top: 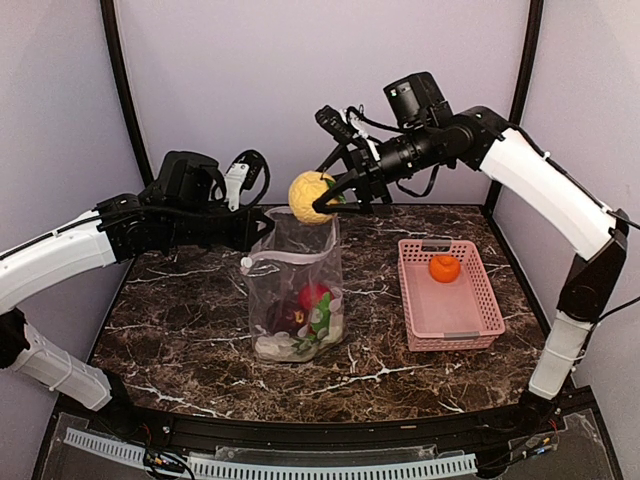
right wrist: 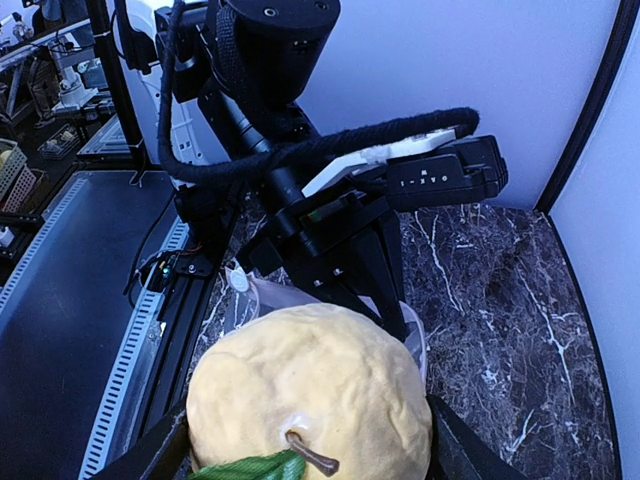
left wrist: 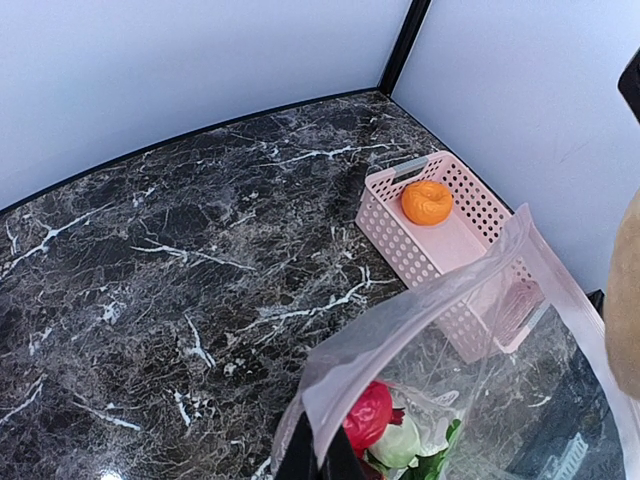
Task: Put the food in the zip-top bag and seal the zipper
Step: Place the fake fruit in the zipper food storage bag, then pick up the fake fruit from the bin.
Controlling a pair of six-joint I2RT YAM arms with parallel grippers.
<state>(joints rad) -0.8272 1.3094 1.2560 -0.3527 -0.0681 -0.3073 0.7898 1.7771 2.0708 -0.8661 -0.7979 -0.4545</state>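
**Yellow fruit held over the open bag**

The right gripper [top: 324,201] is clamped on one yellow toy fruit [top: 310,196], a finger on each flank. The right wrist view shows its pitted skin, brown stem and green leaf. Directly beneath this gripper stands one zip-top bag [top: 297,292], upright on the table [top: 180,320] with its mouth gaping. The zipper [top: 291,257] is unsealed and curves as a whitish strip round that mouth.

The left gripper [top: 257,229] is pinched shut on the bag's upper edge, on the side away from the right gripper. Below it, inside the bag, lie one red piece [top: 312,297], one dark maroon piece [top: 294,318], some green, and white pieces [top: 278,348] whose number I cannot tell.

One pink lattice basket [top: 470,315] sits lower than the right gripper and out toward the table's right edge, well apart from the bag. It holds one toy orange [top: 444,267] at its far end.

Small white lettering on the left arm [right wrist: 440,178] is too fine to read.

Bare marble shows between bag and basket, and more under and beyond the left gripper out to the table's left edge.
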